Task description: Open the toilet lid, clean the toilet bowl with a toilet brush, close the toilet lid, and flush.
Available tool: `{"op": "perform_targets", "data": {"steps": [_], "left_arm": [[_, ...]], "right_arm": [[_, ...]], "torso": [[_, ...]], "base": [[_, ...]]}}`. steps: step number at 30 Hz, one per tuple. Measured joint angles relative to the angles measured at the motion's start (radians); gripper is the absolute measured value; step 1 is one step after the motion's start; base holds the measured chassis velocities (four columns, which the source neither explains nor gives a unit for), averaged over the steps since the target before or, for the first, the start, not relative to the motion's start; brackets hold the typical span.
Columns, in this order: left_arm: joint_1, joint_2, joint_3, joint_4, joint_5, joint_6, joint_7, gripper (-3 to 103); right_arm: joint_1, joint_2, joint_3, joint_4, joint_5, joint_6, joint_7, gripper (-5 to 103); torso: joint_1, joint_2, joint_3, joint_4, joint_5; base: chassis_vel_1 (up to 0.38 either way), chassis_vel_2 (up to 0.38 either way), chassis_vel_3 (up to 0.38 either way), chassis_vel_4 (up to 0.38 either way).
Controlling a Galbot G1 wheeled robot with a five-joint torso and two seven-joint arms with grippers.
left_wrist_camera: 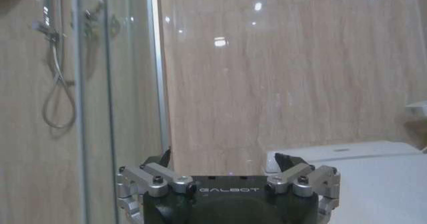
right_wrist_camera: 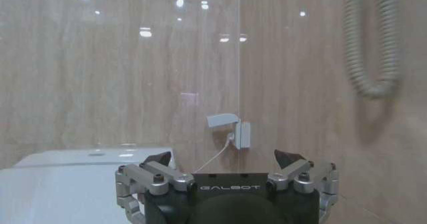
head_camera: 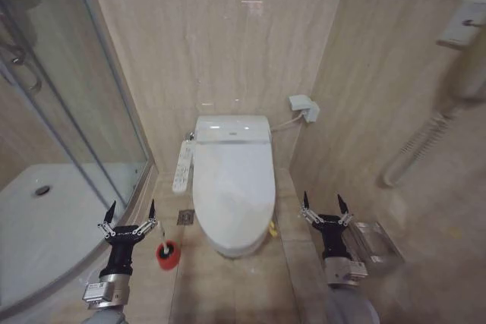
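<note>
The toilet lid lies shut over the toilet bowl; the left pincer and right pincer hover on either side, both spread open; the toilet brush stands in its red holder near the left pincer.

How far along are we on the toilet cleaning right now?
Nothing looks done yet. The toilet lid lies closed. The toilet brush stands in its red holder on the floor. The left claw hangs open near the brush; the right claw hangs open on the toilet's other side, both empty. Lid opening, scrubbing, closing and flushing remain.
</note>
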Motion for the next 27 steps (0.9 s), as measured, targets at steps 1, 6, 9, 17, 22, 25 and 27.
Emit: {"op": "perform_targets", "data": {"steps": [1,6,9,17,22,25,27], "left_arm": [[0.000,0.000,0.000,0.000,0.000,0.000,0.000,100],[0.000,0.000,0.000,0.000,0.000,0.000,0.000,100],[-0.001,0.000,0.000,0.000,0.000,0.000,0.000,100],[-0.001,0.000,0.000,0.000,0.000,0.000,0.000,100],[0.000,0.000,0.000,0.000,0.000,0.000,0.000,100],[0.000,0.000,0.000,0.000,0.000,0.000,0.000,100],[0.000,0.000,0.000,0.000,0.000,0.000,0.000,100]], "right_arm": [[0.000,0.000,0.000,0.000,0.000,0.000,0.000,100],[0.000,0.000,0.000,0.000,0.000,0.000,0.000,100],[0.001,0.000,0.000,0.000,0.000,0.000,0.000,100],[0.002,0.000,0.000,0.000,0.000,0.000,0.000,100],[0.001,0.000,0.000,0.000,0.000,0.000,0.000,100],[0.000,0.000,0.000,0.000,0.000,0.000,0.000,100],[0.000,0.000,0.000,0.000,0.000,0.000,0.000,100]], "torso": [[0.000,0.000,0.000,-0.0001,0.0000],[0.001,0.000,0.001,0.0004,-0.0003],[0.002,-0.001,0.001,0.0003,-0.0007],[0.002,-0.001,0.001,0.0001,-0.0002],[0.001,-0.001,0.000,0.0002,-0.0001],[0.001,0.000,0.000,0.0001,-0.0005],[0.000,0.000,0.000,-0.0002,0.0004]], "base": [[0.118,-0.161,-0.149,0.140],[0.037,-0.013,-0.060,0.025],[-0.069,0.082,0.079,-0.066],[0.019,-0.046,-0.043,0.058],[0.196,-0.197,-0.188,0.193],[0.228,-0.216,-0.227,0.213],[0.207,-0.203,-0.235,0.204]]}}
